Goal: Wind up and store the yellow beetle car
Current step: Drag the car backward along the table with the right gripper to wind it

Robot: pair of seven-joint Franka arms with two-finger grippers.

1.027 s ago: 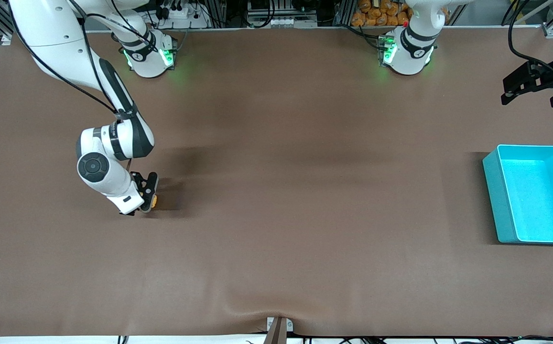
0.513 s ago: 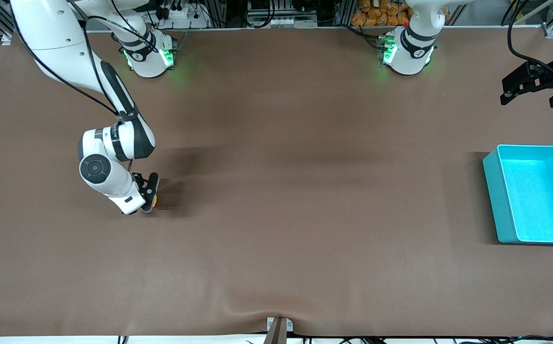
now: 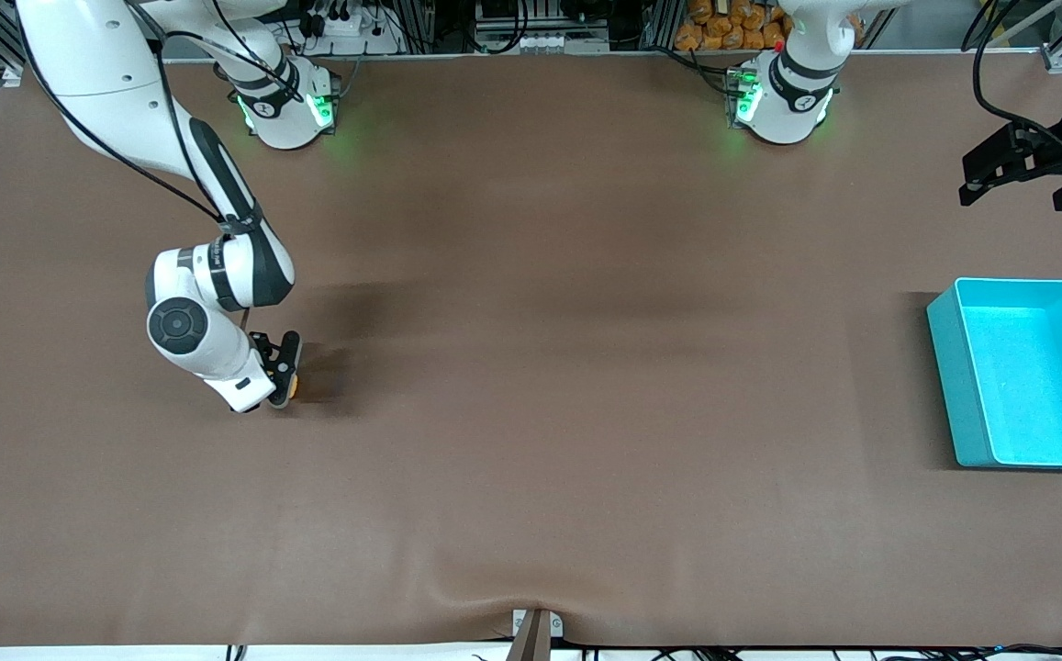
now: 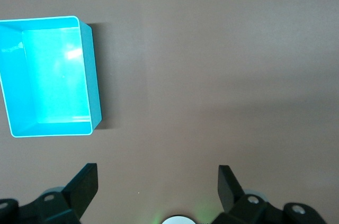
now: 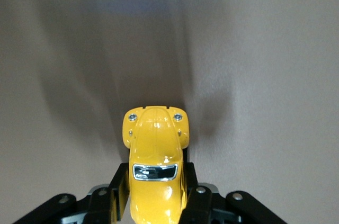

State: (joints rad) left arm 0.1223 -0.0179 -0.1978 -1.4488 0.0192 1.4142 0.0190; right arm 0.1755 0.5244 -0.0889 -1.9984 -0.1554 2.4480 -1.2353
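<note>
The yellow beetle car sits between my right gripper's black fingers, which press on both of its sides; its rounded nose points away from the wrist. From the front only a sliver of the car shows on the brown table, toward the right arm's end, under the right gripper. My left gripper hangs high at the left arm's end of the table, open and empty. In its own wrist view the left gripper shows two fingers spread wide over bare table.
A teal bin stands empty at the left arm's end of the table, and the teal bin also appears in the left wrist view. A small bracket sits at the table's front edge.
The right gripper's fingers have closed onto the car. The right arm has shifted slightly toward its own end of the table, and the car with it. The left arm has barely moved.
</note>
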